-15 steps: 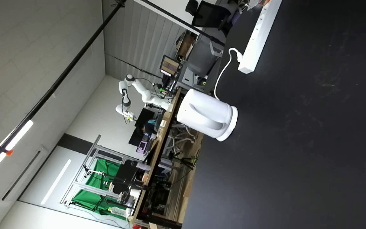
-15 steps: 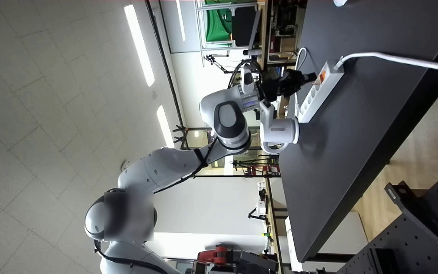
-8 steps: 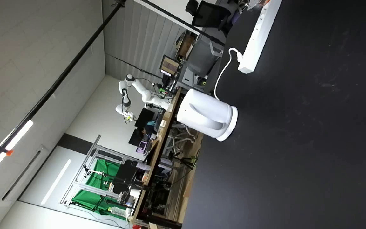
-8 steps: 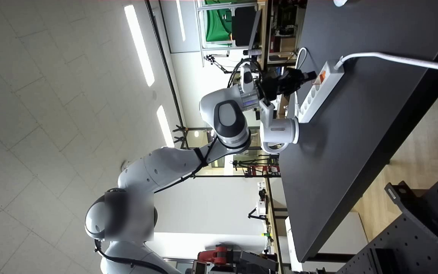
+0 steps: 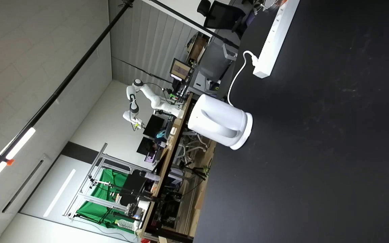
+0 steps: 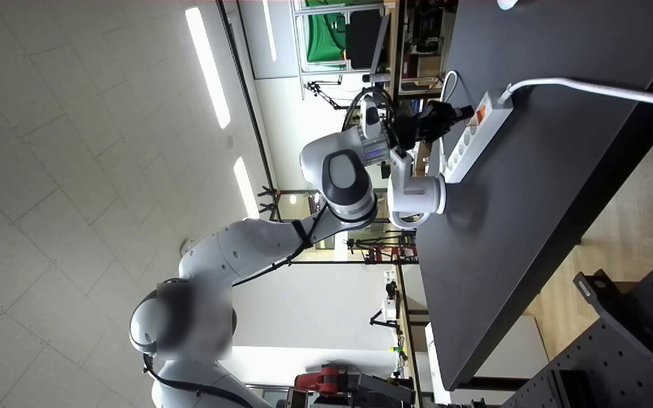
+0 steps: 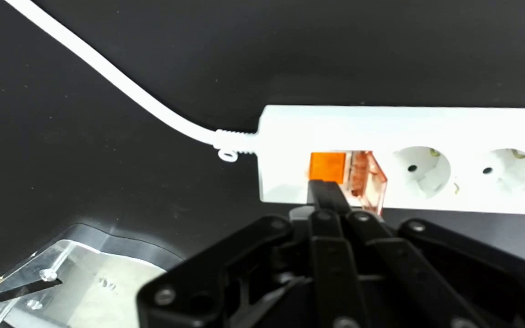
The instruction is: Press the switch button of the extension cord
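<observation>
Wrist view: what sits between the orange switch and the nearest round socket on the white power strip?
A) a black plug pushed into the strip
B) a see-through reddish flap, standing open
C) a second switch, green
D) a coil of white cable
B: the see-through reddish flap stands open on the white power strip, with the orange switch on one side and the nearest round socket on the other.
</observation>
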`<state>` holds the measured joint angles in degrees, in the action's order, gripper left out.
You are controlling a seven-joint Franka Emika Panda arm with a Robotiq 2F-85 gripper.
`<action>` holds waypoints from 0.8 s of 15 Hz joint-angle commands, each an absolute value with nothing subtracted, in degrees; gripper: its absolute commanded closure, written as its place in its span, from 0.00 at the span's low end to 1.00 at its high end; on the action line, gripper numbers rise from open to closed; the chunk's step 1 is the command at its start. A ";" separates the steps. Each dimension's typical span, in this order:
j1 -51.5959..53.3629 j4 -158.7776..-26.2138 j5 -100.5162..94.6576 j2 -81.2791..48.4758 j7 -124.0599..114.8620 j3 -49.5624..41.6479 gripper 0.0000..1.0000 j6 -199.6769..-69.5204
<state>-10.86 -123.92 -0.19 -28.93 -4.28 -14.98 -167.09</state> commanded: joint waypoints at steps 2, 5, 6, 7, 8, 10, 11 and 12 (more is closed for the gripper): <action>-11.67 -123.60 0.38 -30.05 -3.88 -14.11 1.00 -169.22; -11.53 -123.54 0.35 -30.72 -3.99 -14.14 1.00 -169.20; -11.50 -123.53 0.37 -30.91 -4.04 -14.17 1.00 -169.31; -11.42 -123.49 0.33 -31.09 -4.09 -14.24 1.00 -169.28; -11.48 -123.45 0.38 -31.26 -4.05 -14.18 1.00 -169.27; -11.45 -123.37 0.40 -31.69 -4.12 -14.23 1.00 -169.36; -11.61 -123.35 0.54 -31.87 -4.06 -14.05 1.00 -169.50; -11.84 -123.32 0.70 -32.04 -3.93 -13.81 1.00 -169.75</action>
<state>-11.00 -123.91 -0.02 -31.42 -4.27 -14.59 -169.09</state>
